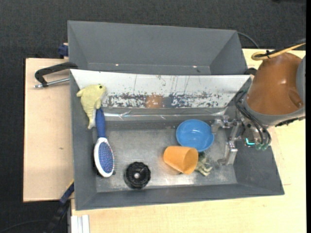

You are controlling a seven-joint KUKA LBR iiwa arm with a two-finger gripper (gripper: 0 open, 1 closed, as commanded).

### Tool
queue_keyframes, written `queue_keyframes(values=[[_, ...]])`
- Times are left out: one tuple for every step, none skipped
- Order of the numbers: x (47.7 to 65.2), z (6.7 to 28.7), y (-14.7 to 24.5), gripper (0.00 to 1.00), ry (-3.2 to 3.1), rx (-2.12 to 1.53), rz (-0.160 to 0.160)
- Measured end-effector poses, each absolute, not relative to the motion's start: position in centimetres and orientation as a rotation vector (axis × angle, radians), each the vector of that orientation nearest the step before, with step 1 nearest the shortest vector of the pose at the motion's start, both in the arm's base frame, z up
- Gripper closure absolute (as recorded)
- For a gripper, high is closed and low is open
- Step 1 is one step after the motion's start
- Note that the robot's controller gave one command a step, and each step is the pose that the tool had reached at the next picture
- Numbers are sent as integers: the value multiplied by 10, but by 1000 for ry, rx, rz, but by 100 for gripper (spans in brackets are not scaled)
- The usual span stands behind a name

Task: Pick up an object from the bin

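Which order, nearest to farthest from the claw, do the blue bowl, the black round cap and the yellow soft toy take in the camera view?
1. Blue bowl: just left of the claw, on the bin's right side.
2. Black round cap: by the lower wall in the view, left of the middle.
3. Yellow soft toy: upper left corner of the bin.

Overhead light was even and diffuse. The bin's inner back wall glared nearly white, and its metal floor gave dull reflections. Soft, short shadows lay under the orange cup and the blue bowl.
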State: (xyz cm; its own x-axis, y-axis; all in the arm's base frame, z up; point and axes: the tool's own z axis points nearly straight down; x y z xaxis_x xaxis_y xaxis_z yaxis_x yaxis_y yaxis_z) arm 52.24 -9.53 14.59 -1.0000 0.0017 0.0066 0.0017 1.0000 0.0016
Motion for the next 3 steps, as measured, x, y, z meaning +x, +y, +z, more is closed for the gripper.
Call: queue_keyframes(values=[[500, 78, -12, 0, -3127, 237, -8], [502, 81, -16, 100, -3135, 229, -1], [502, 81, -16, 0, -3134, 229, -1]])
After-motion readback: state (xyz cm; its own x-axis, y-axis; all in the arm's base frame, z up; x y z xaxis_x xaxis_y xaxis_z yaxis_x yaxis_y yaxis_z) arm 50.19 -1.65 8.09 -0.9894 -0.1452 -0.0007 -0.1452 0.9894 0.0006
